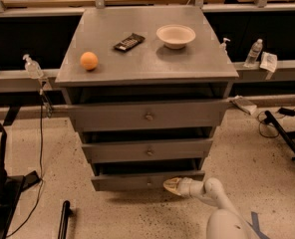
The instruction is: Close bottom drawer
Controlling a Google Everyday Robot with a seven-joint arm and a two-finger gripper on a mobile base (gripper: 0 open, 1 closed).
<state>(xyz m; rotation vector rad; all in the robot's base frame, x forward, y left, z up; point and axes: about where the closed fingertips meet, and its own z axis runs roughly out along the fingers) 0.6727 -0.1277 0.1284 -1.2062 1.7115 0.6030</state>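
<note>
The grey cabinet has three drawers, all standing a little open. The bottom drawer is the narrowest front, dull grey with a small round knob at its centre. My gripper comes in low from the lower right on a white arm. Its pale tip rests against the bottom drawer's front, just right of the knob.
On the cabinet top lie an orange, a dark snack bar and a white bowl. Cables and a black stand are on the floor at right, black gear at left. Bottles stand on the rail behind.
</note>
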